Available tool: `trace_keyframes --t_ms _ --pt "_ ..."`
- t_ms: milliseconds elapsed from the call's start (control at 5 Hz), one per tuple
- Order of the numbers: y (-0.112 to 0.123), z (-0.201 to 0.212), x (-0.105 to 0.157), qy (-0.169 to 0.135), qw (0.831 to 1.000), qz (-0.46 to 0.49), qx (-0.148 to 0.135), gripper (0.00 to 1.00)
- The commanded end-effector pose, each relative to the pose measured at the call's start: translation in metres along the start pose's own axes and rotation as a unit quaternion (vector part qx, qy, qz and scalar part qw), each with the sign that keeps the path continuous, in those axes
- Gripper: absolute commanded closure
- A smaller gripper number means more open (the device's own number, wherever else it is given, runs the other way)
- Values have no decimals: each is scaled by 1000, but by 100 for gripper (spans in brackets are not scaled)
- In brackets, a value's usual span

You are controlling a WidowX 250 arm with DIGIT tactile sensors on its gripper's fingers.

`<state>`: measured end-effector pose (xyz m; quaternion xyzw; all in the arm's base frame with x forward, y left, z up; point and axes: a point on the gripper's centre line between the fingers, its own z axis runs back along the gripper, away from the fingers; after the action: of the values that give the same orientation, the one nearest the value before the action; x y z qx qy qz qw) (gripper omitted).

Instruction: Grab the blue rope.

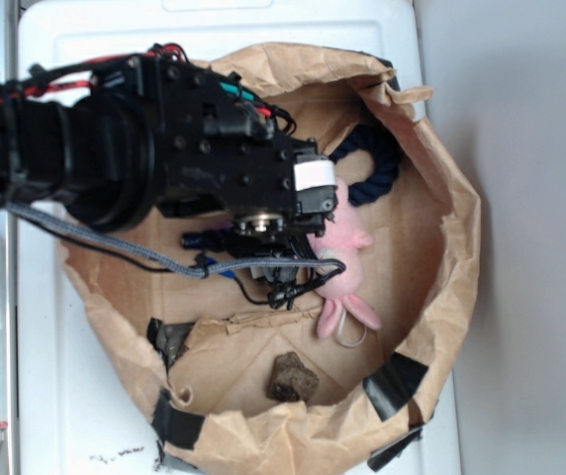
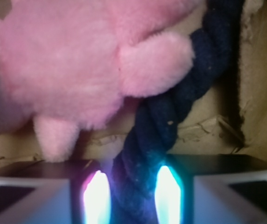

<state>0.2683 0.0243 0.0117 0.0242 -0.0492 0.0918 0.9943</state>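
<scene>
The blue rope (image 2: 166,116) is a thick, twisted, dark navy cord. In the wrist view it runs from the top right down between my gripper's (image 2: 132,191) two glowing pads (image 2: 169,189). The pads sit close against both sides of it, so the gripper is shut on the rope. A pink plush bunny (image 2: 77,60) lies across the rope's upper part. In the exterior view the arm hangs over a brown paper bag. A curved loop of the blue rope (image 1: 377,173) shows just right of the wrist, and the fingers themselves are hidden under the wrist.
The pink bunny (image 1: 347,252) lies right of the wrist inside the brown paper bag (image 1: 456,247), whose crumpled rim is patched with black tape (image 1: 394,381). A dark brown lump (image 1: 293,378) sits near the front wall. A grey braided cable (image 1: 115,242) trails left.
</scene>
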Motion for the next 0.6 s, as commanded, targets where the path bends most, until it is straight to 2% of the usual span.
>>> trace_keyframes --t_ms 0,200,400 --pt "4 -2 3 -4 1000 6 6 100" --pt "6 20 7 -10 1000 24 4 100" --pt "13 69 12 -32 996 84 -15 100"
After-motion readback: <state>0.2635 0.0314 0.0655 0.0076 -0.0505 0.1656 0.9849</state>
